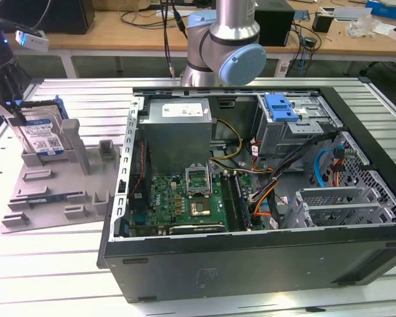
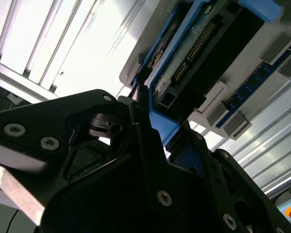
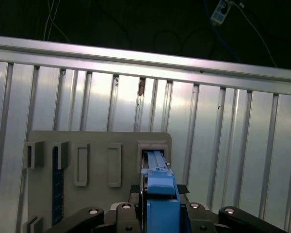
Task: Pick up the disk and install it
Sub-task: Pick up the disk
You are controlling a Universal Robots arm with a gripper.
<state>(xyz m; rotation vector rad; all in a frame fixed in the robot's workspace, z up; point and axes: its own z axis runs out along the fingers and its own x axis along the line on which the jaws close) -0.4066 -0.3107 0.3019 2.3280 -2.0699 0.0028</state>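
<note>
The disk (image 1: pixel 43 135), silver with a blue-and-white label and a blue carrier frame, stands on edge in a slot of the grey holder (image 1: pixel 59 191) at the exterior view's left. My gripper (image 1: pixel 20 113) reaches down onto its top edge. In the first wrist view the disk's blue frame (image 3: pixel 160 194) sits tight between the two black fingers of the gripper (image 3: pixel 161 190), above the holder (image 3: pixel 97 145). In the second wrist view the gripper (image 2: pixel 155 121) clamps the edge of the disk (image 2: pixel 194 53). The gripper is shut on the disk, which still rests in its slot.
An open computer case (image 1: pixel 251 261) lies at the centre and right of the exterior view. It holds a motherboard (image 1: pixel 185 198), a power supply (image 1: pixel 178 129) and a grey drive cage (image 1: pixel 297 132) topped by a blue bracket (image 1: pixel 280 107). The arm's base (image 1: pixel 224 46) rises behind it.
</note>
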